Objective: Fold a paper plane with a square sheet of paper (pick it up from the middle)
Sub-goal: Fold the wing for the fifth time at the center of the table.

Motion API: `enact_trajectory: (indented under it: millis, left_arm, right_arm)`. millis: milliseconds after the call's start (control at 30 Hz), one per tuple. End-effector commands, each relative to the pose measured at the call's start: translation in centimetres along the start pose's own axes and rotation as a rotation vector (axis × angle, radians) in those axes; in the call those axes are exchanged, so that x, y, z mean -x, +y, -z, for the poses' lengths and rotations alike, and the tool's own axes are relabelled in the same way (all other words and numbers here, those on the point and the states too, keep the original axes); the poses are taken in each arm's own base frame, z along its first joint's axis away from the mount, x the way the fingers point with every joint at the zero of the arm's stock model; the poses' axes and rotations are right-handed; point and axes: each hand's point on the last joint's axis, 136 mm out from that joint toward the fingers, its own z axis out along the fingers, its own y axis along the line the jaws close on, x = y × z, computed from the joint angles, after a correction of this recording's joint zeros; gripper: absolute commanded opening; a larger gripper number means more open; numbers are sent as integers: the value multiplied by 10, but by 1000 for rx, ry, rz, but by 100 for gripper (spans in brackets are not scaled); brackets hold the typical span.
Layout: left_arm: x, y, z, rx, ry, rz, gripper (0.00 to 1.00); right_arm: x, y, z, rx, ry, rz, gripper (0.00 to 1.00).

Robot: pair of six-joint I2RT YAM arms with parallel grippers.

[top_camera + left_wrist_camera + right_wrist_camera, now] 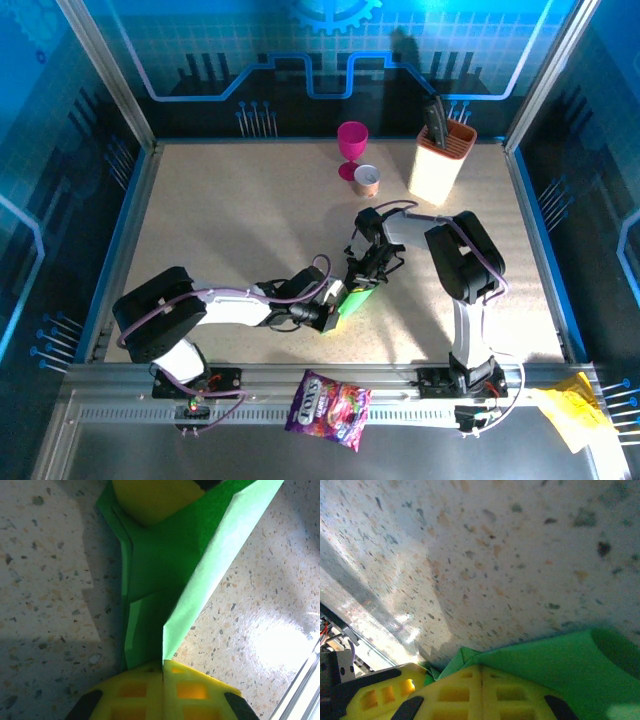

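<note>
The square sheet of paper (357,300), folded into a long thin shape, is near the front middle of the counter (230,220), between both claws. The left claw (163,666) is shut tight on one end. The right claw (480,669) looks shut on the other end.

If the claws pull apart, the thin paper could rip. If one twists, the folds could bend wrong or pop open.

The top view shows both arms and where the paper is. The left wrist view shows the folds and layers up close, which look tiny from the top.
</note>
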Motion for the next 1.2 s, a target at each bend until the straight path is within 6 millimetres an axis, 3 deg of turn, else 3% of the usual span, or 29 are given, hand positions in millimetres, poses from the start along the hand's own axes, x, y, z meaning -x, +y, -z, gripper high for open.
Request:
enact_trajectory:
  millis: [0,133,233,333,467,567,633,767,1000,1167]
  left_arm:
    - [-4,12,-3,34,21,20,0]
    - [-12,15,-6,31,43,29,0]
    - [-16,17,-8,32,56,34,0]
    - [-20,19,-8,30,65,40,0]
    - [-24,20,-10,28,77,52,0]
    - [-24,20,-9,25,77,57,0]
    - [-24,20,-10,25,74,59,0]
    - [-24,19,-11,17,77,67,0]
    - [-28,20,-14,10,95,78,0]
    - [-28,21,-14,6,94,87,0]
  right_arm:
    - [-18,-49,-34,-161,94,-66,0]
    - [-15,-42,-29,-145,86,-57,0]
    - [-4,-25,-14,-112,59,-36,0]
    - [15,4,15,-57,-10,-1,1]
    - [36,45,68,36,-140,50,20]
    - [37,61,99,74,-223,75,25]
    - [28,63,107,97,-248,82,25]
    - [0,53,96,118,-264,96,21]
    - [-49,35,50,138,-248,158,9]
    - [-57,29,29,153,-268,183,6]
